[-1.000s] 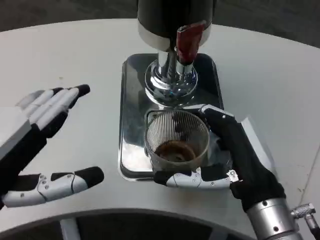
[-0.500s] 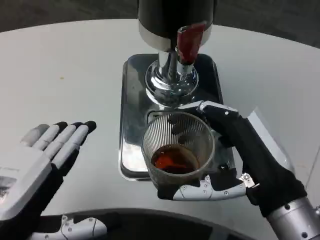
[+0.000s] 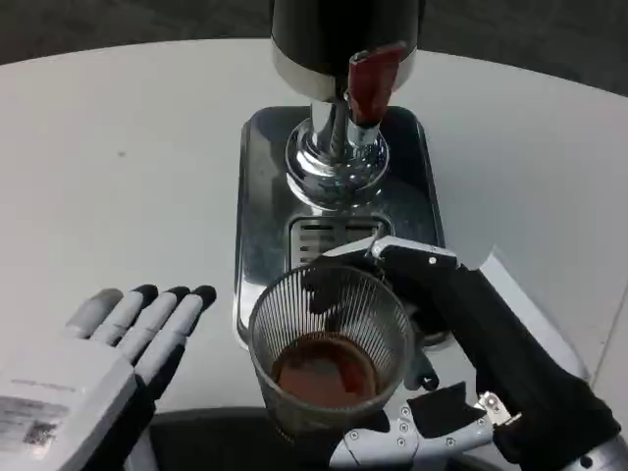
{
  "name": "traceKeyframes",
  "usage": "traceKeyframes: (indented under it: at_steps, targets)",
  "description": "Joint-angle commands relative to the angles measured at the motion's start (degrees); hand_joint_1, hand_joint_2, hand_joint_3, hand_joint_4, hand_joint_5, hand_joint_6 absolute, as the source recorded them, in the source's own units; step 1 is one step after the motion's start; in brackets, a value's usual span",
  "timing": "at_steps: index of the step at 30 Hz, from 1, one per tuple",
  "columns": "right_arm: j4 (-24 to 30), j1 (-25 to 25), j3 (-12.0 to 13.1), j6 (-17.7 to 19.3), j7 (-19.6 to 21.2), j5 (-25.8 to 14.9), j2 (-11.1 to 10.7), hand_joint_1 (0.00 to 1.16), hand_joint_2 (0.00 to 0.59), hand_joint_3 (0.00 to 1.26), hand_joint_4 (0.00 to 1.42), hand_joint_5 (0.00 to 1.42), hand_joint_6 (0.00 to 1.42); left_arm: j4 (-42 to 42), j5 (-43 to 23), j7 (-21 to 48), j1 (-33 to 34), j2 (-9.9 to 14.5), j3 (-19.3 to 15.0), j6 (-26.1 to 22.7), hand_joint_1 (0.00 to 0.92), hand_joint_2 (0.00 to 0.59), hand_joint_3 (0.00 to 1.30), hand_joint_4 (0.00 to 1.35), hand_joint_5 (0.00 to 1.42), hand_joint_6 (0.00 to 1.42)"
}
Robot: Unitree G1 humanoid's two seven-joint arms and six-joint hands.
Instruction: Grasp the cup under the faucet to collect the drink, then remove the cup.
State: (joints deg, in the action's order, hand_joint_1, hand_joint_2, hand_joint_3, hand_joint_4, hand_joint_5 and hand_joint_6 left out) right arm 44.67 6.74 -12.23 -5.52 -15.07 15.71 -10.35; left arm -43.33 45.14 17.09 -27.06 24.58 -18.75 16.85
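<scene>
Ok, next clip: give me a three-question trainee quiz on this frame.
1. True or false: the cup stands on the metal tray.
2. Which robot hand holds the cup? A) left B) right
3. Fill in: the drink in the cup is ____ in colour.

Key:
1. False; it is lifted off the tray, toward the table's near edge.
2. B; the right robot hand wraps it, while the left robot hand holds nothing.
3. Brown.
</scene>
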Motion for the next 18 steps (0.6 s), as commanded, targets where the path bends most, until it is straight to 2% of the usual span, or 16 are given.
traceKeyframes:
  at_steps: [1,7,14,18]
  targets:
    - [5.09,1.61,0.00,-1.44,-1.38,-2.47,-0.76,1.11,0.078,0.78,0.96,1.04,1.41,-0.84,-1.02,-1.96,-2.57,0.40,-0.17,3.24,0.000,0.040,0.00,0.00,0.00,0.00]
    - [7.74,3.27,0.81,-2.51,-1.68,-3.63,-1.45,1.11,0.082,0.78,0.96,1.04,1.41,-1.48,-1.16,-2.93,-3.42,0.05,0.20,5.98,0.000,0.037,0.00,0.00,0.00,0.00]
    - [8.97,5.19,1.18,-1.87,-1.03,-4.53,-0.98,1.10,0.085,0.78,0.97,1.04,1.41,-1.33,-0.48,-1.52,0.82,1.14,0.34,4.97,0.000,0.033,0.00,0.00,0.00,0.00]
    - [9.18,5.64,1.35,-1.45,-0.74,-4.61,-0.77,1.10,0.085,0.78,0.98,1.04,1.41,-1.74,-0.23,-1.27,2.10,0.91,0.84,4.33,0.000,0.032,0.00,0.00,0.00,0.00]
